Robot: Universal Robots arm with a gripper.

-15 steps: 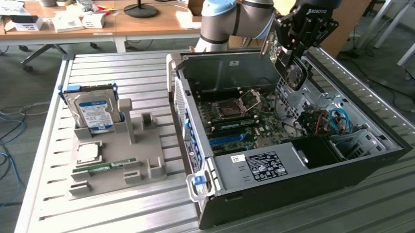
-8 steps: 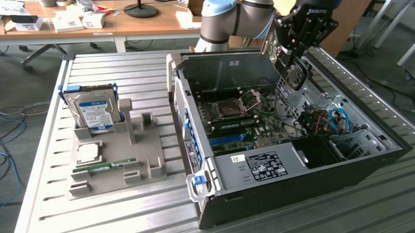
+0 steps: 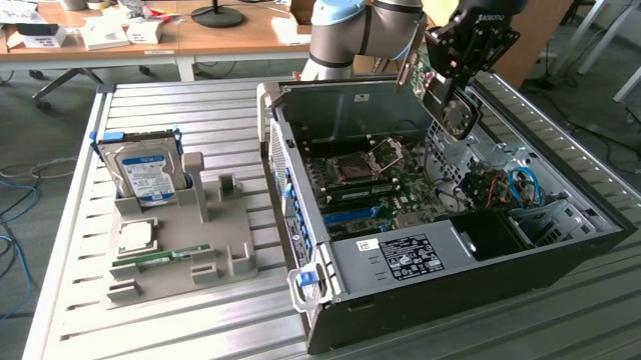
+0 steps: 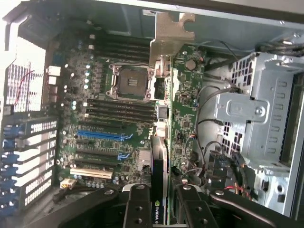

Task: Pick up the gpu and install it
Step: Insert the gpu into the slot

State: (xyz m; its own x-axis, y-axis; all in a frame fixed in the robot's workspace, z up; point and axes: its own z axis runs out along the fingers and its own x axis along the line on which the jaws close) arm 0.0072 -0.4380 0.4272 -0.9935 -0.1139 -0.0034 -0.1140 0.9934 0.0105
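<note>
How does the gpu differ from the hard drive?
The gpu is held by the gripper over the case; the hard drive stands in a grey holder. The gpu looks dark, with a round fan; the hard drive is silver with a blue label. Both are flat.

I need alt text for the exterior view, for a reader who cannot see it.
The robot's gripper holds the gpu tilted at the far side of the open computer case, above the motherboard and not yet seated. On the exterior view's left, a hard drive stands on end in a grey holder on the slatted metal table.
</note>
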